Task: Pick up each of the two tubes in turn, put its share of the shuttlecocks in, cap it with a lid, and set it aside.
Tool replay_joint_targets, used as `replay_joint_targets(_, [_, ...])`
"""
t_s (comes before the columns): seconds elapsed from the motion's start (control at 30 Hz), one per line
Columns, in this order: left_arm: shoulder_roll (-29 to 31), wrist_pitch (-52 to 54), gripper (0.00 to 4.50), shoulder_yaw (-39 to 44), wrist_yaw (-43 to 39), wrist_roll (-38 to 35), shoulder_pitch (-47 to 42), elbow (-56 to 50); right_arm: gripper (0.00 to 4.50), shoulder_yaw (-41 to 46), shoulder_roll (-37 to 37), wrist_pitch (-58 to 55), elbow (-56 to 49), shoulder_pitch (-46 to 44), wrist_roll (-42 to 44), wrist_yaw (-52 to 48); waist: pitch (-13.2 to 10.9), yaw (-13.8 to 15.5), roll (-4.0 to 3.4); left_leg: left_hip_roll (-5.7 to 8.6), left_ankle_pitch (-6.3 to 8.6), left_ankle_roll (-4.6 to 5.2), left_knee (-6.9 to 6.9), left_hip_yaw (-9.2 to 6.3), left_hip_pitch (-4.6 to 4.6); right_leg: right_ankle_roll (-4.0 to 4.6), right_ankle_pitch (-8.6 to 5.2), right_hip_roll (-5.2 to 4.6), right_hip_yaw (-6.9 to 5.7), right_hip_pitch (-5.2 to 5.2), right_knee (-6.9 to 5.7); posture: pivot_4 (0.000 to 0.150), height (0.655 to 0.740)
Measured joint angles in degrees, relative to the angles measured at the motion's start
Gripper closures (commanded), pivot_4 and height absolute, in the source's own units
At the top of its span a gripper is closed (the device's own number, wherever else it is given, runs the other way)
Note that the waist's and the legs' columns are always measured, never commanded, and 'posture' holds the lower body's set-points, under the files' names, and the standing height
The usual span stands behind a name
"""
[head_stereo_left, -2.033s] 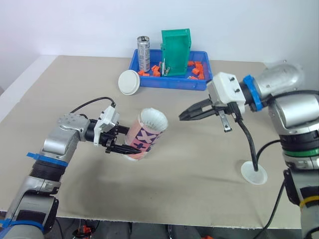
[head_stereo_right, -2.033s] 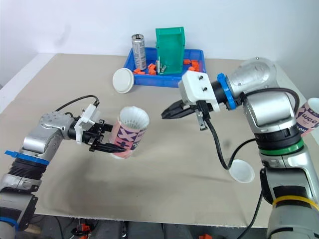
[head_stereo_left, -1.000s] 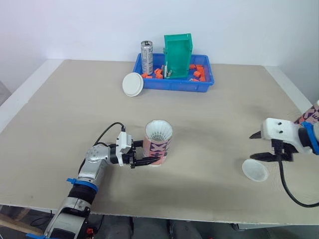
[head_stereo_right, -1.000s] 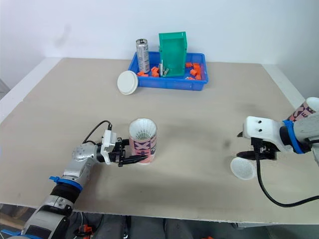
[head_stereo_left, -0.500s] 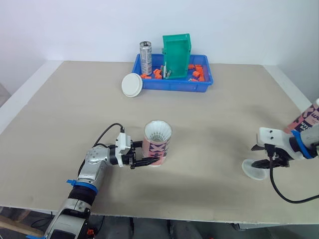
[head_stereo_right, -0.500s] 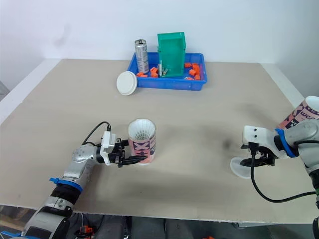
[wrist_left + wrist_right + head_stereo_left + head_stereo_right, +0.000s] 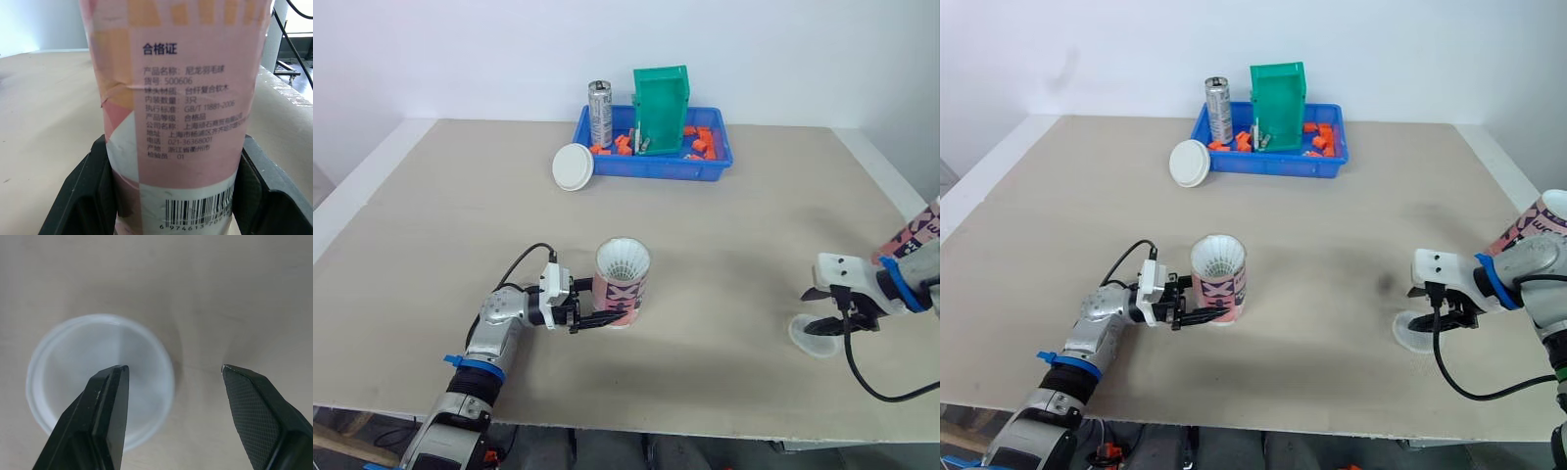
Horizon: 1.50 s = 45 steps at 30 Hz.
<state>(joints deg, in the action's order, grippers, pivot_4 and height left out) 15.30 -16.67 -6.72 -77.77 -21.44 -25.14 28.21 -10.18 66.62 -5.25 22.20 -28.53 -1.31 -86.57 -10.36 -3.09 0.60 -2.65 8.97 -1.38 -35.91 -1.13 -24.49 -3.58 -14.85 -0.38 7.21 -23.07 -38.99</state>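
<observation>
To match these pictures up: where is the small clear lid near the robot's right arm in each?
Left eye view: the clear lid lies lower right.
Right eye view: the lid, lower right.
Left wrist view: not in it; the pink tube faces this camera.
Right wrist view: the lid, partly behind one finger.
Shared landmark: the open right end effector beside it.

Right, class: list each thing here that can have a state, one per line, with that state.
pink tube: upright on the table, uncapped, shuttlecock feathers at its mouth.
left gripper: shut on the pink tube.
right gripper: open, over the clear lid.
clear lid: flat on the table, not gripped.
white lid: loose beside the blue tray.
can: upright in the blue tray.
green bin: upright in the blue tray.
</observation>
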Motion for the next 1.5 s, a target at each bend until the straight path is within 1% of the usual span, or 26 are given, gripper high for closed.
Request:
replay_joint_targets(0.07, [-0.01,-0.37,1.75,0.0,0.01,0.0,0.0,0.14,2.55,-0.04,-0.19,0.0,-0.79,0.47,-0.01,-0.66,0.09,0.0,0.09,0.0,0.0,0.0,0.0,0.0,0.02,0.0,0.0,0.0,0.0,0.01,0.0,0.15,0.7362])
replay_joint_targets(0.17, [-0.01,-0.4,1.75,-0.04,0.09,0.02,0.0,0.48,4.08,-0.15,-0.73,0.0,-1.09,0.54,-0.08,-0.82,0.22,-0.14,0.3,0.0,0.01,-0.01,-0.03,0.01,0.09,0.0,0.0,-0.01,0.02,-0.01,0.01,0.15,0.7362])
replay_joint_targets(0.2, [-0.01,-0.4,1.75,-0.05,0.14,0.02,0.02,0.51,4.42,-0.19,-0.85,0.03,-1.07,0.44,-0.12,-0.85,0.23,-0.18,0.33,0.0,0.01,-0.02,-0.03,0.01,0.13,0.0,0.0,-0.01,0.02,-0.07,0.02,0.15,0.7362])
replay_joint_targets(0.4, [0.01,-0.43,1.75,-0.03,0.1,0.03,0.02,0.51,4.42,-0.69,-2.27,-0.34,-0.95,-2.36,-0.04,-0.95,0.25,-0.2,0.33,0.0,0.01,-0.02,0.0,0.03,0.16,0.0,0.0,-0.01,0.05,-0.06,0.02,0.15,0.7362])
replay_joint_targets(0.5, [-0.07,-0.43,1.75,-0.09,0.22,0.03,-0.04,0.47,4.42,-0.62,-2.72,-1.38,-2.68,-4.75,0.1,-0.67,0.25,-0.2,0.34,0.0,0.01,-0.02,0.01,0.04,0.15,0.0,0.0,-0.01,0.05,-0.08,0.03,0.15,0.7362])
replay_joint_targets(0.6, [-0.08,-0.44,1.75,-0.1,-0.12,0.03,0.0,0.41,4.42,-0.43,-3.38,-3.89,-9.82,-6.91,2.92,-1.08,0.25,-0.19,0.32,0.0,0.01,-0.02,0.15,0.09,0.12,0.0,0.0,-0.01,0.12,-0.02,0.04,0.15,0.7362])
replay_joint_targets(0.67, [0.0,-0.4,1.75,-0.02,-0.2,0.03,-0.05,0.45,4.42,-0.37,-4.92,-6.65,-16.21,-10.32,5.8,-1.49,0.26,-0.19,0.27,0.0,0.01,-0.03,0.19,0.07,0.11,0.0,0.0,0.0,0.12,-0.05,0.03,0.15,0.7362])
replay_joint_targets(0.73, [-0.03,-0.29,1.75,-0.23,-0.21,0.12,-0.5,0.67,4.42,-0.35,-7.2,-10.3,-23.74,-16.54,9.76,-1.8,0.25,-0.17,0.27,0.0,0.01,-0.03,0.23,0.01,0.1,0.0,0.0,0.01,0.06,-0.16,0.04,0.15,0.7362])
replay_joint_targets(0.83, [-0.03,0.26,1.75,-0.6,-0.72,0.12,-1.38,1.21,4.42,-0.63,-11.35,-14.58,-30.0,-25.15,14.17,-1.9,0.24,0.07,0.32,-0.01,0.02,-0.06,0.25,-0.02,0.09,0.02,-0.01,-0.01,0.01,-0.24,0.19,0.15,0.7362])
replay_joint_targets(0.87, [0.01,0.38,1.75,-0.63,-1.03,0.12,-1.63,1.4,4.42,-0.89,-12.48,-15.12,-30.27,-26.75,14.67,-1.91,0.24,0.13,0.33,-0.01,0.02,-0.06,0.26,0.0,0.07,0.02,-0.01,-0.02,0.01,-0.24,0.26,0.15,0.7362])
replay_joint_targets(0.93, [0.4,0.87,1.75,-0.91,-1.91,0.27,-3.11,2.25,4.42,-3.1,-17.64,-16.57,-31.25,-33.87,15.84,-1.88,0.25,0.01,0.31,-0.02,0.03,-0.06,0.28,0.05,-0.02,0.03,0.0,-0.05,0.04,-0.3,0.29,0.15,0.7362])
replay_joint_targets(1.03, [0.35,1.18,1.75,-1.3,-2.65,0.31,-3.75,2.63,4.42,-5.58,-21.11,-16.47,-31.56,-38.03,15.83,-2.03,0.27,0.29,0.41,-0.06,0.03,-0.07,0.37,-0.05,-0.11,0.05,-0.02,-0.04,-0.12,-0.32,0.47,0.15,0.7362])
replay_joint_targets(1.13, [0.43,1.78,1.75,-1.4,-3.44,0.32,-4.25,2.64,4.42,-7.96,-22.91,-15.51,-30.36,-38.94,15.4,-2.24,0.29,0.36,0.42,-0.07,0.04,-0.08,0.41,-0.04,-0.28,0.06,0.02,-0.07,-0.14,-0.27,0.67,0.15,0.7362])
replay_joint_targets(1.2, [0.64,2.01,1.75,-1.4,-3.83,0.31,-4.4,2.59,4.42,-9.33,-24.34,-14.25,-28.85,-40.02,14.86,-2.58,0.29,0.34,0.41,-0.07,0.03,-0.07,0.4,-0.05,-0.56,0.02,0.1,-0.06,-0.14,-0.38,0.66,0.15,0.7362])
replay_joint_targets(1.37, [0.83,2.26,1.75,-1.4,-3.87,0.31,-4.22,1.86,4.42,-12.36,-27.2,-10.07,-24.99,-42.84,12.76,-3.11,0.29,0.37,0.41,-0.11,0.03,-0.07,0.42,-0.15,-0.56,0.05,0.08,0.01,-0.28,-0.37,0.66,0.15,0.7362])
replay_joint_targets(1.5, [0.87,2.94,1.75,-1.41,-3.68,0.32,-3.94,1.49,4.42,-14.61,-29.44,-5.49,-19.31,-44.49,9.78,-3.21,0.29,0.3,0.41,-0.12,0.03,-0.06,0.42,-0.16,-0.55,0.07,0.11,0.03,-0.29,-0.37,0.66,0.15,0.7362])
